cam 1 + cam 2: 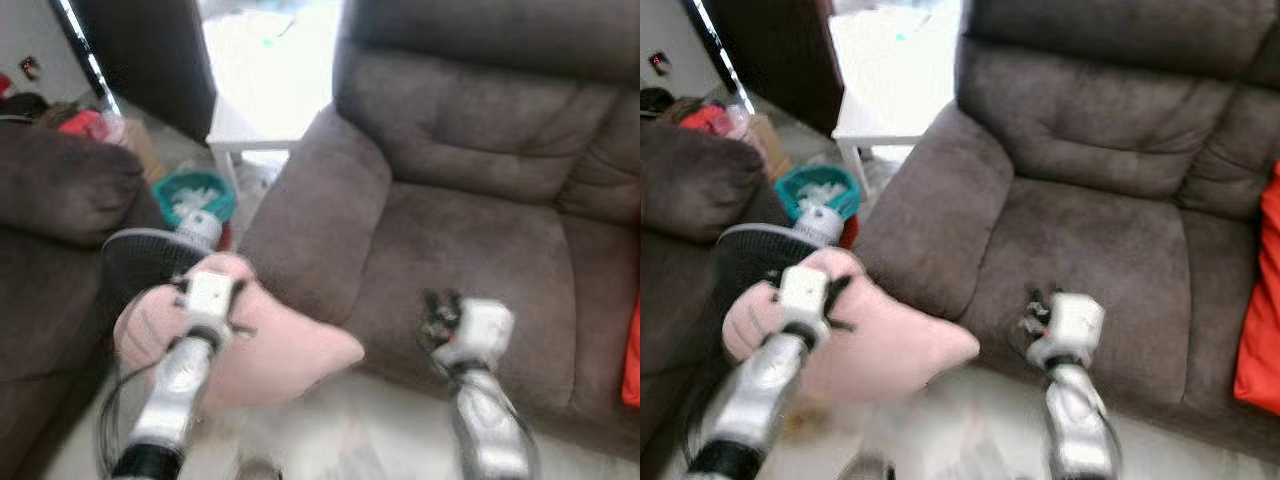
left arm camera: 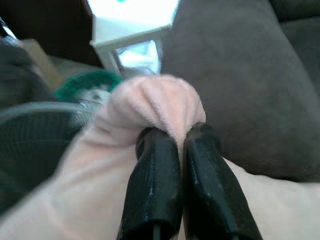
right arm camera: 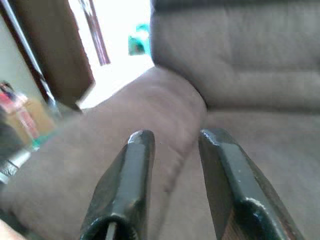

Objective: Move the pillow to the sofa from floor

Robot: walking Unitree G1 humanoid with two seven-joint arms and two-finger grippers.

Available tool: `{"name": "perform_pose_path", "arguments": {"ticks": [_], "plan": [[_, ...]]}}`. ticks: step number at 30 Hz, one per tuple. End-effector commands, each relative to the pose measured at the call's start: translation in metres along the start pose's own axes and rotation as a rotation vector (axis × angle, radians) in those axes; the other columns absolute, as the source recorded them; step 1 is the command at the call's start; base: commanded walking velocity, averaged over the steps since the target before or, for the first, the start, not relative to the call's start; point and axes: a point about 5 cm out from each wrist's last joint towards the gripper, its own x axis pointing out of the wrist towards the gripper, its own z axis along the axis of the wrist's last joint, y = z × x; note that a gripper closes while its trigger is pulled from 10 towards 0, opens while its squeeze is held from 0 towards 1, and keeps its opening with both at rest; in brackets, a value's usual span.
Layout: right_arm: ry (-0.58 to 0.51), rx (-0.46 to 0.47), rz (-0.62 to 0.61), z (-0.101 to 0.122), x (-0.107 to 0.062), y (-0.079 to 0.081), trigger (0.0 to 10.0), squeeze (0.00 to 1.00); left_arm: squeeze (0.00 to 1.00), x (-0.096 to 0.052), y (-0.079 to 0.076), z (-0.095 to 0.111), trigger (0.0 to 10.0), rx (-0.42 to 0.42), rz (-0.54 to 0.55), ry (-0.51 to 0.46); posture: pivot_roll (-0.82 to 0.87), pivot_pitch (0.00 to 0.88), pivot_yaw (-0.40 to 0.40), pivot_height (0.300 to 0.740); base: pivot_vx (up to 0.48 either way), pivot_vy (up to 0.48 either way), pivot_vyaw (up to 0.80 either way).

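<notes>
In the left eye view, the left gripper (image 1: 212, 262) holds a pink pillow (image 1: 270, 350) in the air, just in front of the rounded armrest (image 1: 315, 200) of the brown sofa (image 1: 480, 230); the pillow's pointed corner reaches toward the front edge of the seat. The right gripper (image 1: 437, 315) hangs over the front edge of the seat cushion (image 1: 470, 260), which has open room on it as far as an orange-red cushion (image 1: 631, 350) at the far right edge. Left of the pillow there is a round black fan (image 1: 140, 262), behind it a teal basket (image 1: 197, 195), a white counter (image 1: 255, 125) in strong light, and another dark sofa arm (image 1: 60, 185) at the left. In the right eye view the pale floor (image 1: 970, 420) shows below the sofa front, blurred. In the left wrist view the two black fingers (image 2: 155, 190) are pressed together on a fold of the pink fabric, with the armrest close beside it. In the right wrist view the fingers (image 3: 125, 190) stand apart with nothing between them, pointing at the armrest and the backrest (image 3: 240, 55).
</notes>
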Motion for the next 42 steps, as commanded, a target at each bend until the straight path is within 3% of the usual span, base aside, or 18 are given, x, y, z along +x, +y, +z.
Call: {"name": "perform_pose_path", "arguments": {"ticks": [1,9,18,23,25,27,33,38,42], "plan": [[0.064,-0.015,-0.073,-0.013,-0.014,-0.022,10.0,0.00,0.00,0.011,-0.010,0.037,10.0,-0.007,-0.030,-0.170,0.11,0.047,0.015,0.740,0.000,0.000,0.00],[0.066,-0.018,-0.072,-0.013,-0.014,-0.023,10.0,0.00,0.00,0.012,-0.012,0.039,10.0,-0.014,-0.047,-0.175,0.11,0.045,0.014,0.740,-0.188,0.000,0.00],[0.185,-0.081,-0.055,-0.027,-0.016,-0.026,10.0,0.00,0.00,0.012,-0.016,0.041,10.0,-0.025,-0.079,-0.180,0.11,0.031,0.011,0.740,-0.264,0.000,0.00],[0.336,-0.192,-0.002,-0.045,-0.023,-0.030,10.0,0.00,0.00,0.011,-0.021,0.044,10.0,-0.029,-0.135,-0.186,0.11,0.031,0.004,0.740,-0.301,0.000,0.00],[0.482,-0.261,0.043,-0.063,-0.033,-0.033,10.0,0.00,0.00,0.009,-0.029,0.042,10.0,0.034,-0.248,-0.169,0.12,0.033,0.000,0.740,0.000,0.000,0.00],[0.528,-0.275,0.060,-0.068,-0.036,-0.033,10.0,0.00,0.00,0.008,-0.031,0.041,10.0,0.061,-0.284,-0.159,0.12,0.033,0.000,0.740,0.000,0.000,0.00],[0.638,-0.332,0.177,-0.081,-0.047,-0.030,10.0,0.00,0.00,0.008,-0.033,0.041,10.0,0.105,-0.321,-0.150,0.11,0.037,-0.002,0.740,0.000,0.000,0.00],[0.658,-0.352,0.195,-0.082,-0.047,-0.032,10.0,0.00,0.00,0.009,-0.034,0.042,10.0,0.111,-0.333,-0.149,0.11,0.038,-0.002,0.740,0.000,0.000,0.00],[0.708,-0.423,0.270,-0.084,-0.047,-0.033,10.0,0.00,0.00,0.008,-0.037,0.042,10.0,0.126,-0.367,-0.141,0.10,0.040,-0.004,0.740,0.000,0.000,0.00]]}}
